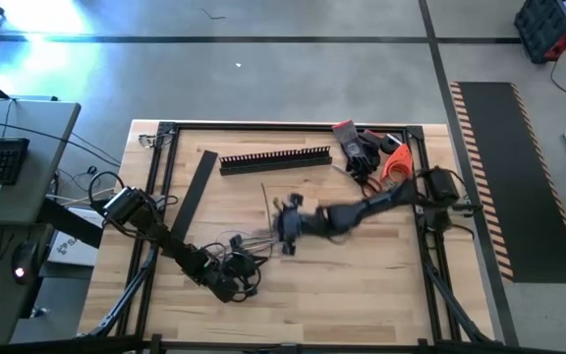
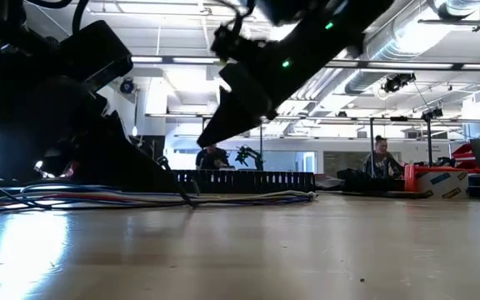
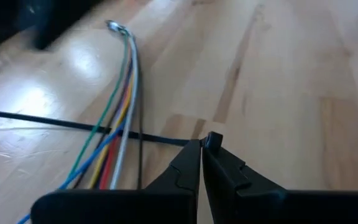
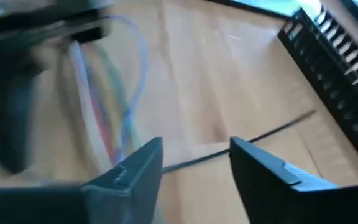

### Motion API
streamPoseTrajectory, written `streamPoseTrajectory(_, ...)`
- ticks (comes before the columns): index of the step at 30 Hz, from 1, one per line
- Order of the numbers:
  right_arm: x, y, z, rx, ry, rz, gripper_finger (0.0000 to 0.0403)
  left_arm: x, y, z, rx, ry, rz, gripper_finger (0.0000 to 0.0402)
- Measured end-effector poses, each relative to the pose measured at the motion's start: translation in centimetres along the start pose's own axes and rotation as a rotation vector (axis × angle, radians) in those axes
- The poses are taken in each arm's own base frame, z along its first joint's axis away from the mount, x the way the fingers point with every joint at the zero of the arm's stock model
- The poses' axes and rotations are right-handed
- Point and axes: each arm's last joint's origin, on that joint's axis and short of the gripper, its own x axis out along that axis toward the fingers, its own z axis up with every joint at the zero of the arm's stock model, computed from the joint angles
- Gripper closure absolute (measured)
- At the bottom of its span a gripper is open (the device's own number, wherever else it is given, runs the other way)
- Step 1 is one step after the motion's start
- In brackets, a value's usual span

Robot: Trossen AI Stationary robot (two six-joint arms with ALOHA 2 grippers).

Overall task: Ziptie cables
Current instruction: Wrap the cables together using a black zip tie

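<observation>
The cables [image 3: 120,106] are a loose bundle of coloured and pale wires lying flat on the wooden table, mid-table in the high view [image 1: 249,238] and low view [image 2: 223,198]. A thin black zip tie [image 3: 55,120] crosses the bundle; I cannot tell whether over or under. My left gripper [image 3: 202,149] [image 1: 255,258] is shut beside the bundle. My right gripper [image 4: 194,155] [image 1: 285,231] is open above the table, its fingers above the zip tie [image 4: 260,135], which runs crosswise below them, touching nothing, beside the cables [image 4: 104,124]. My left gripper pinches one end of the zip tie [image 3: 185,142] between its two shut fingers. A small square bit [image 3: 214,139] shows at the fingertips. The strap runs away across the cable bundle and lies low on the table.
A black comb-toothed slotted duct [image 1: 275,158] lies toward the far edge, and a flat black strip [image 1: 195,187] lies left of it. Tools and orange and red items [image 1: 371,152] sit at the far right corner. The black frame [image 1: 165,133] rims the table. People [image 2: 382,158] are in the room beyond.
</observation>
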Motion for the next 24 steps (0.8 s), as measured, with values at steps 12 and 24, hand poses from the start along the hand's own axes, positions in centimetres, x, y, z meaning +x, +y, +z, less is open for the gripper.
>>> streamPoseTrajectory(12, 6.5, -7.3, -3.4, 0.296, 0.044, 0.141, 0.0192, -0.1, -0.1, 0.0, 0.001, 0.013, -0.026, 0.0401)
streamPoseTrajectory(24, 7.3, -7.4, -3.9, 0.288, 0.027, 0.169, 0.0361, -0.2, -0.5, 0.6, 0.049, -0.052, -0.035, 0.0401)
